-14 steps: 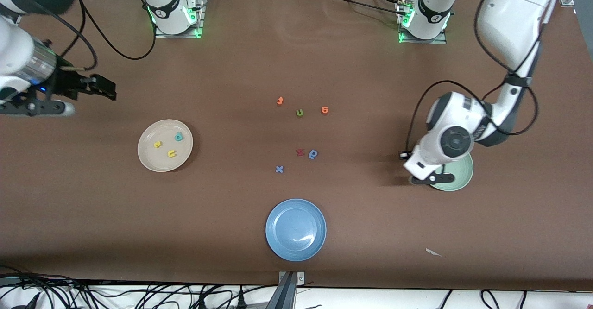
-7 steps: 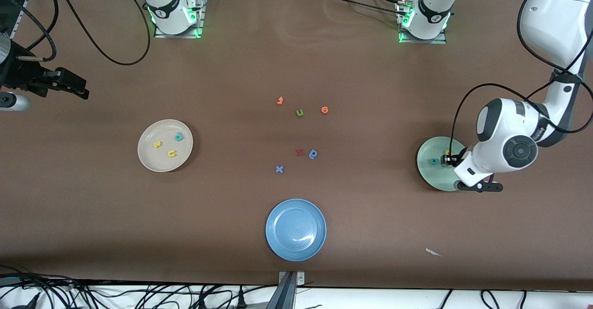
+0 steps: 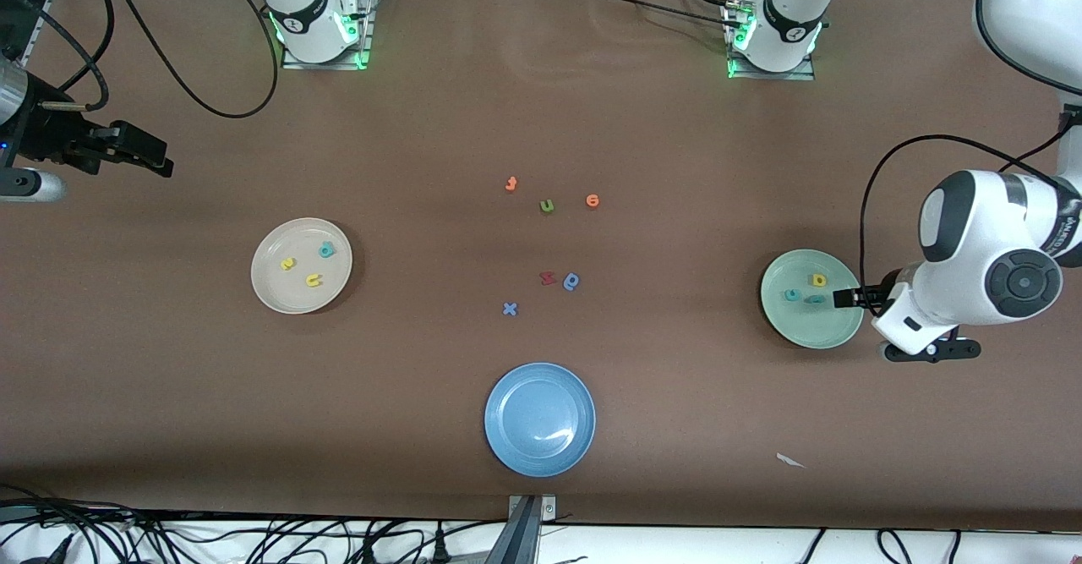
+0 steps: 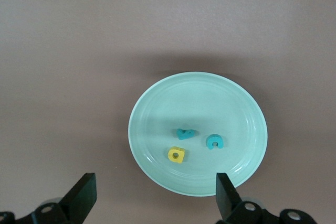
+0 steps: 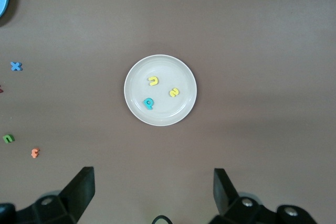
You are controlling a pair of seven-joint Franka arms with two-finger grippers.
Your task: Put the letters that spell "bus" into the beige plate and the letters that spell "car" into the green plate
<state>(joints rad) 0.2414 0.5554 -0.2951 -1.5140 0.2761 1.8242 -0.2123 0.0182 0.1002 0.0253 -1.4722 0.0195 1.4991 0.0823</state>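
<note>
Three tiny foam letters in round cream-beige plate; three more in pale mint-green plate; open left tool over its rim.

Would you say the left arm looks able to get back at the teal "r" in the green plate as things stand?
Probably yes: the left end effector is open at the green plate's rim, and the teal "r" lies uncovered.

A lab: bench-bolted arm bases, trailing cables.

Your front camera looks down on the whole brown table. Each wrist camera looks straight down on one round plate, pale-green or beige; both plates appear in front view too.
</note>
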